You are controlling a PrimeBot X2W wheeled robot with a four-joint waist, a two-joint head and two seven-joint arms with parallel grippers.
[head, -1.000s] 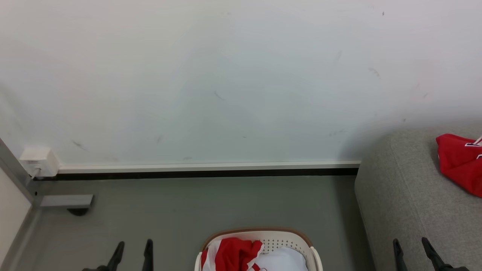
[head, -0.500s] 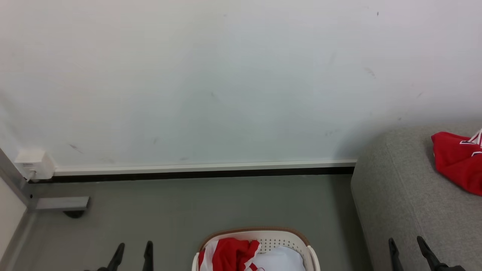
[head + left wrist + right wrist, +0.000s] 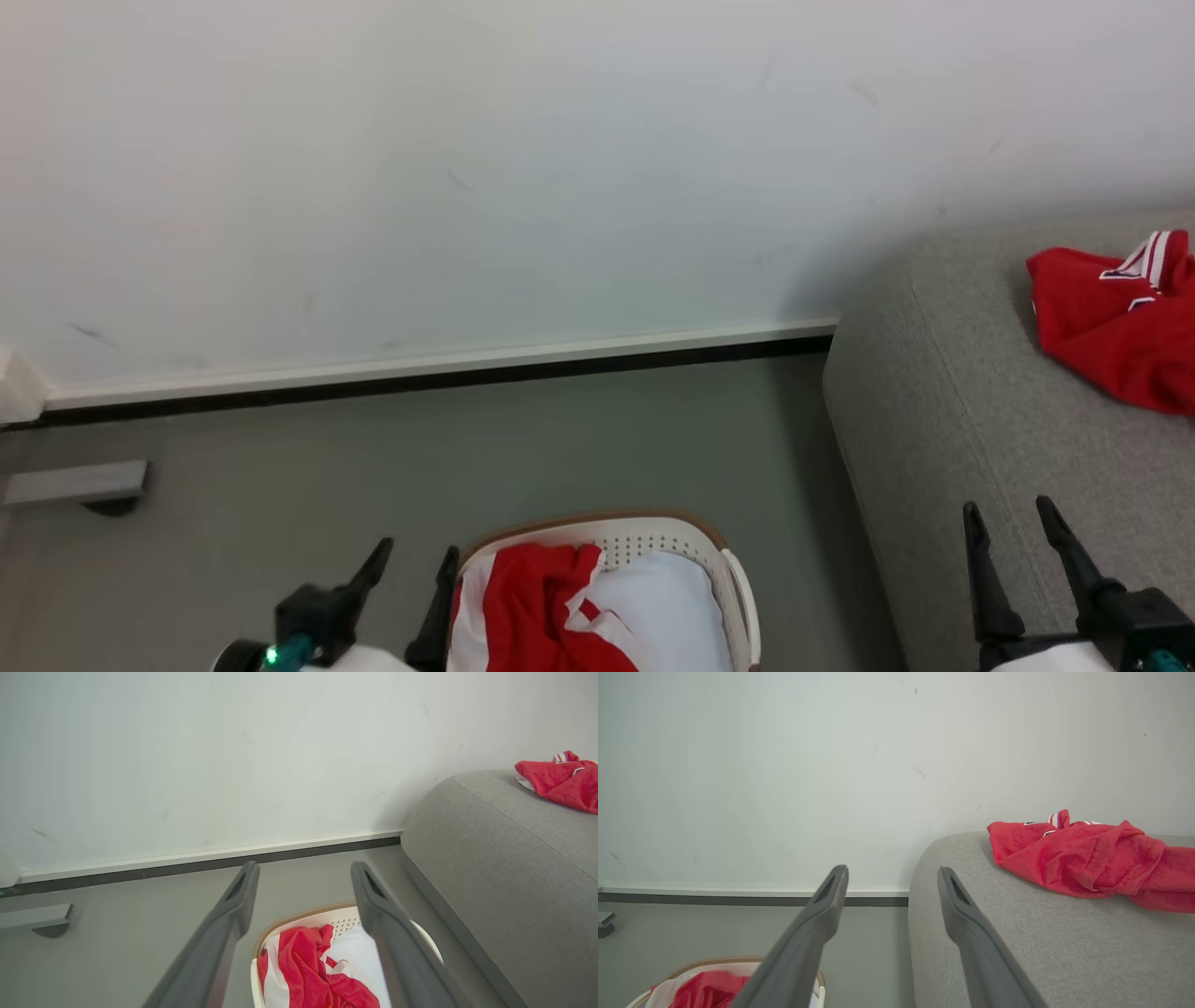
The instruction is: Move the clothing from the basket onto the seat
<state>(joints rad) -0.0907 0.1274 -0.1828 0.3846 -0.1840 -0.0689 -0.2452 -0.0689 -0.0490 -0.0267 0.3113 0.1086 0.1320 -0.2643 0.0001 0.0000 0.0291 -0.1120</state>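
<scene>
Grey floor (image 3: 560,439), bottom centre: red-and-white fabric clothing (image 3: 527,597) in the oval white perforated basket (image 3: 653,541) sits just right of the wide-open left gripper (image 3: 417,551); right gripper (image 3: 1008,507), also wide, farther.

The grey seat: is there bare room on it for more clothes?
Yes. The seat is bare from its rounded left edge up to the red garment at its far right, and all along the near part by the right gripper. The basket is crowded with red-and-white clothing.
</scene>
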